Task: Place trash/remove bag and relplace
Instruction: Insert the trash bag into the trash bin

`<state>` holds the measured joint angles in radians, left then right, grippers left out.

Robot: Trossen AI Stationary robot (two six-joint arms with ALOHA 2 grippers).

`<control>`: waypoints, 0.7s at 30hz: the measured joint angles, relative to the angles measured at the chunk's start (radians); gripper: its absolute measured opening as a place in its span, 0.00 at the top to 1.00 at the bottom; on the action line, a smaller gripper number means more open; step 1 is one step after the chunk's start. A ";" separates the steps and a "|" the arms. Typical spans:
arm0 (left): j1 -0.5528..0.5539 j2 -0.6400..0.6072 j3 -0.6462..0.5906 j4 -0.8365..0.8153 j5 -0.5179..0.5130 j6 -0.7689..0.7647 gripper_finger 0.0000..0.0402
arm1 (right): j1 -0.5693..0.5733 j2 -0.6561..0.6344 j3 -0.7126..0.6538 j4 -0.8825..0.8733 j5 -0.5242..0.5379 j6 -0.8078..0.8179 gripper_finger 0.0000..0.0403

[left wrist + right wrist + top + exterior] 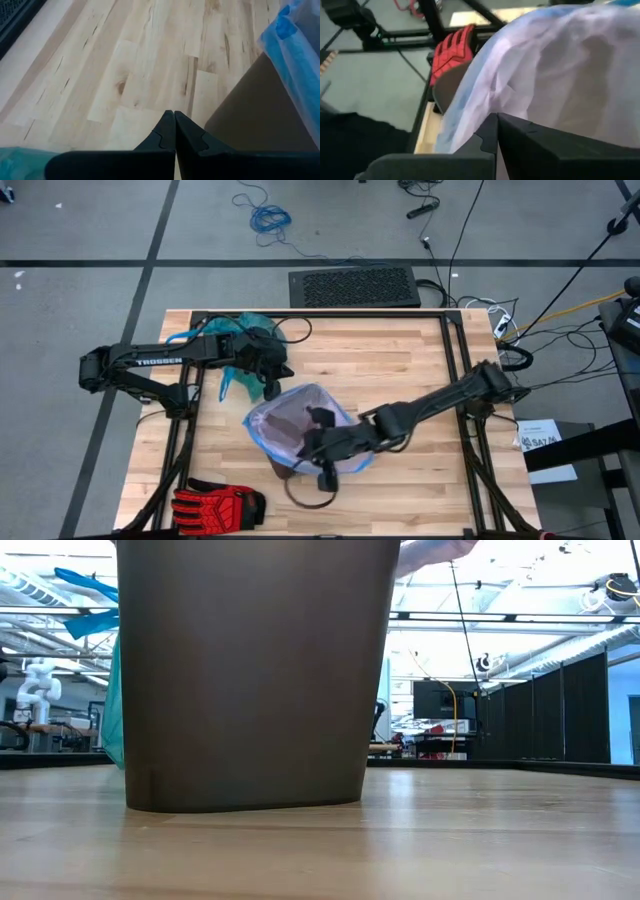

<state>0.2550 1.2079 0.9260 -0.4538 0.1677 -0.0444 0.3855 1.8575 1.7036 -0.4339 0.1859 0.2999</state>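
The teal-green bag (245,332) is bunched beneath and behind my left gripper (270,387) at the table's far left. Part of it hangs down (112,720), and a blue loop (88,590) sits high. In the left wrist view that gripper (175,120) is shut with nothing between its tips; teal film (20,159) lies behind them. The brown bin (255,670) stands mid-table, lined with a pale lilac bag (300,420) with a blue rim. My right gripper (325,470) is shut at the bin's near rim. The trash is out of view. My left gripper has the teal bag below it. Its shut fingertips (167,131) show no film between them, and I cannot tell whether any part carries the bag. My right gripper slants down toward the table's near left. Its shut fingertips (492,131) stand against the lilac bag's overhanging film (520,95); I cannot tell whether a fold is caught.
A red-and-black glove (215,505) lies at the near left corner, ahead of my right gripper (497,117). Black frame rails (460,360) border the table. Bare wood lies between the bin and the right rail.
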 joint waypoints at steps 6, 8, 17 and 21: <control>0.000 0.000 0.000 0.000 0.000 0.000 1.00 | -0.003 0.154 0.264 -0.132 -0.107 -0.021 1.00; 0.000 0.000 0.000 0.002 -0.001 0.000 1.00 | -0.002 0.211 0.357 -0.191 -0.134 -0.036 1.00; 0.000 0.000 0.000 0.003 -0.003 0.021 1.00 | 0.000 0.338 0.533 -0.243 -0.174 -0.035 1.00; 0.001 0.000 0.000 0.004 -0.023 0.025 1.00 | 0.001 0.347 0.534 -0.222 -0.165 -0.023 1.00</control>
<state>0.2562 1.2076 0.9264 -0.4498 0.1442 -0.0195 0.3861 2.2047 2.2372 -0.6558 0.0210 0.2766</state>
